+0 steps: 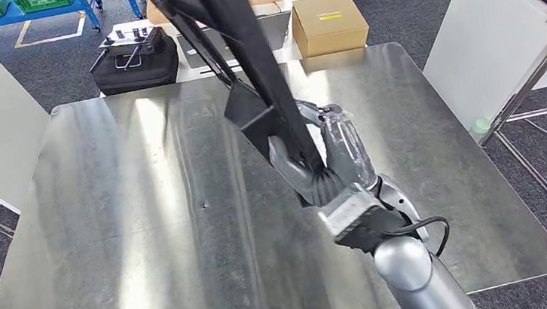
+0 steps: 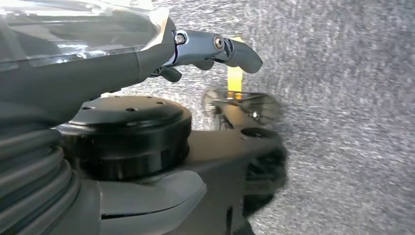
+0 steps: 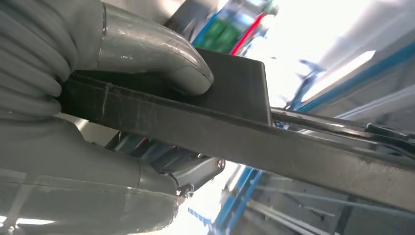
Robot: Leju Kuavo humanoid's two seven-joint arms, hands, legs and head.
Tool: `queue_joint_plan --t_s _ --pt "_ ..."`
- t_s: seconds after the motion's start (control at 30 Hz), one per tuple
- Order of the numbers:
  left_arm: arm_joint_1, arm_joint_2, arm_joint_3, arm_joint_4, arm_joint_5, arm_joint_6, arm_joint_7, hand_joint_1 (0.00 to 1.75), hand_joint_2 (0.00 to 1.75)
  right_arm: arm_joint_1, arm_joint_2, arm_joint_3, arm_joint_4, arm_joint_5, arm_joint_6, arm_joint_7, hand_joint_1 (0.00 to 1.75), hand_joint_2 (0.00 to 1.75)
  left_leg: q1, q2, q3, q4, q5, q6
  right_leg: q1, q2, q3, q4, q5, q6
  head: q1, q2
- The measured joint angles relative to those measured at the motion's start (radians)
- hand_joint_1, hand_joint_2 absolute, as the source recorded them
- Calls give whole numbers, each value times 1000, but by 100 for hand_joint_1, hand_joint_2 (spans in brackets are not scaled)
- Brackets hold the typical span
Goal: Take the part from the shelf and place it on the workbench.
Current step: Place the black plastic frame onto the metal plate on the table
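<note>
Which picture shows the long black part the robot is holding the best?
The head view: the black part runs from the right hand up over the workbench. The right wrist view shows a close stretch under the thumb. The left wrist view looks at floor.

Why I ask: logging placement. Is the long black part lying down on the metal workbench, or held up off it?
Held up, tilted. The right hand grips the black part, which rises steeply over the workbench. The right wrist view shows the thumb clamped on it.

The part (image 1: 247,66) is a long black bar with a flat black block on it. It stands tilted above the shiny metal workbench (image 1: 149,234), gripped at its lower end.
</note>
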Motion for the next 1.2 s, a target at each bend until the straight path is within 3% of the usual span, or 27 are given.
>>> queue_joint_plan --t_s 0.03,0.1,0.2,0.5,0.8,1.1,1.2 --pt "0 0 0 -2 -3 1 2 0 175 -21 3 6 22 41 -9 16 175 175 -4 1 11 -39 15 6 2 1 4 -1 -5 4 0 0" --pt "1 1 0 -8 -9 2 8 0 175 -63 9 19 73 130 -24 53 175 175 -10 0 18 -60 21 12 6 1 3 0 -14 11 0 0" --pt "3 1 0 -16 -19 2 17 0 175 -122 14 38 158 246 -31 103 175 175 -11 -3 25 -67 51 10 9 -2 6 0 -21 5 0 0" --pt "1 0 1 -23 -32 -8 29 0 175 -280 57 98 486 453 -17 187 175 175 -13 -6 24 -67 44 22 7 -5 19 -19 -18 14 0 0" --pt "1 0 1 -23 -40 -24 37 0 175 -355 98 129 767 527 -17 219 175 175 -12 -7 24 -67 44 22 8 -6 19 -20 -17 19 0 0" --pt "0 0 1 -23 -54 -29 37 0 175 -387 112 143 912 548 -20 252 175 175 -11 -6 24 -69 44 22 8 -6 17 -20 -18 19 0 0" --pt "-1 0 1 -23 -62 -29 37 0 175 -402 113 139 957 559 -26 259 44 44 -11 -6 24 -69 44 22 8 -6 17 -20 -18 19 0 0"
